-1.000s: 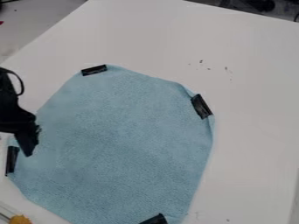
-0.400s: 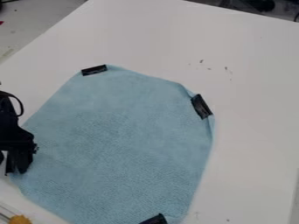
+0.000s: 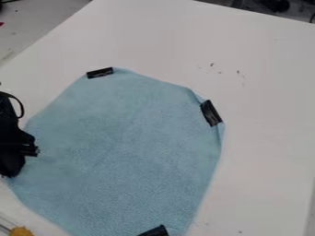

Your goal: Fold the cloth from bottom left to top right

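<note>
A light blue cloth (image 3: 129,152) lies spread out on the white table, with its lower part running out of the bottom edge of the camera view. Black clips sit on its border: an upper left clip (image 3: 100,73), a right clip (image 3: 211,113) and a bottom clip (image 3: 154,231). At the left edge of the view, the black gripper (image 3: 11,167) is down at the cloth's left corner. It covers the spot where a fourth clip lies, so how it meets that corner is hidden.
The white table (image 3: 265,87) extends above and to the right of the cloth. A yellow-orange object (image 3: 21,231) is in the bottom left corner, and dark items stand beyond the table's far edge at the upper right.
The gripper has come down and slightly left onto the cloth's left corner, covering the clip there. Most recently, the cloth's bottom clip has shifted a little to the left.
</note>
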Available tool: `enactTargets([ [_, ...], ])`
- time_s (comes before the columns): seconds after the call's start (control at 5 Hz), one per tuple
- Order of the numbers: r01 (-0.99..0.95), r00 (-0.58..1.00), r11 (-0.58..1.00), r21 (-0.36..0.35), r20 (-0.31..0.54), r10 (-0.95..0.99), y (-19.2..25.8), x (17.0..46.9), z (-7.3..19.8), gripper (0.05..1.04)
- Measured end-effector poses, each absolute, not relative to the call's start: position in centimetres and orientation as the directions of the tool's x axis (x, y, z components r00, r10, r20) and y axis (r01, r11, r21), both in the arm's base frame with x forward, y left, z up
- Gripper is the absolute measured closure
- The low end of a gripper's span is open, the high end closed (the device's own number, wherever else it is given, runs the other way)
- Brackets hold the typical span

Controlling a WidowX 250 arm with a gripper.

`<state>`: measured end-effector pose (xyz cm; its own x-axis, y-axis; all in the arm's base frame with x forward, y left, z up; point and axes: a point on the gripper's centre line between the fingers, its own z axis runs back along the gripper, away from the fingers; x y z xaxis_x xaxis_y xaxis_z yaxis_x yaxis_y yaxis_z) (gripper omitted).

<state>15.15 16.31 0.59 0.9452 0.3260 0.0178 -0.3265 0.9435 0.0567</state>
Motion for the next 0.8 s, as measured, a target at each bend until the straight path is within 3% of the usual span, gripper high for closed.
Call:
enactTargets([
  [0.2,-0.326,0.945,0.941,0.095,0.031,0.324,16.2,15.4,2.1,0.981],
  [0.6,-0.274,0.962,0.948,0.162,0.056,0.268,13.3,18.3,4.9,1.013],
  [0.8,-0.199,0.979,0.973,0.119,0.074,0.191,10.3,21.9,4.2,1.014],
])
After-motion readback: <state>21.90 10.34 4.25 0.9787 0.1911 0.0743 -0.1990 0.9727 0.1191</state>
